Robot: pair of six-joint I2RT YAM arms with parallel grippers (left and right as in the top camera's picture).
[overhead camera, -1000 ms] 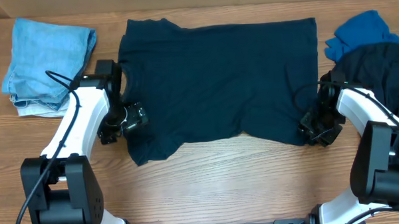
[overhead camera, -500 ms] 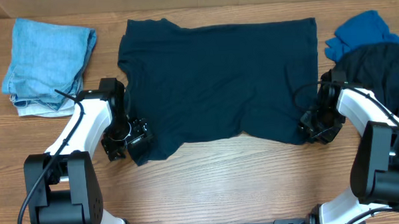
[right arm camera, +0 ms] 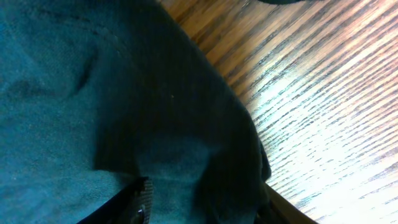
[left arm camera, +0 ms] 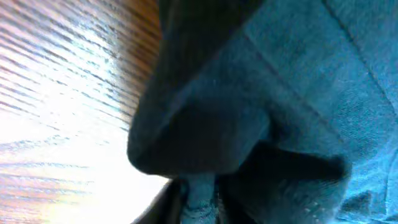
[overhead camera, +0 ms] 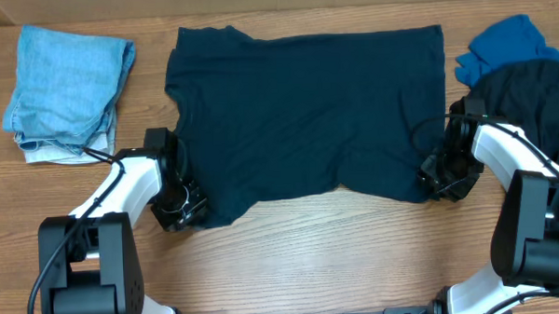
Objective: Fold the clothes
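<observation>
1. Navy shirt (overhead camera: 305,100) lies spread flat on the wooden table (overhead camera: 311,258). Its collar end is toward the left arm's side and its hem toward the right arm's side, and it fills the middle of the overhead view
2. Left gripper (overhead camera: 180,205) sits low at the shirt's near left corner, on the sleeve edge closest to the robot. In the left wrist view we see a bunched fold of navy cloth drawn down between the fingers. We read the jaws as narrow and closed on that fold
3. Right gripper (overhead camera: 445,181) sits low at the near right corner, on the hem. In the right wrist view a ridge of cloth fills the gap between the two fingers (right arm camera: 142,198). We note the jaws roughly half apart and still closing on the ridge, with bare wood just past the shirt's edge
4. Between the two grips, the shirt's near edge bows away from the robot, and the rest of the cloth lies flat
5. Bright blue shirt (overhead camera: 504,45) is crumpled at the far right, with a dark garment (overhead camera: 529,92) heaped against it, just beside the right arm. We cannot tell whether that heap touches the spread shirt
6. Pale blue garments (overhead camera: 67,90) are stacked at the far left, well apart from the left gripper and clear of the shirt
</observation>
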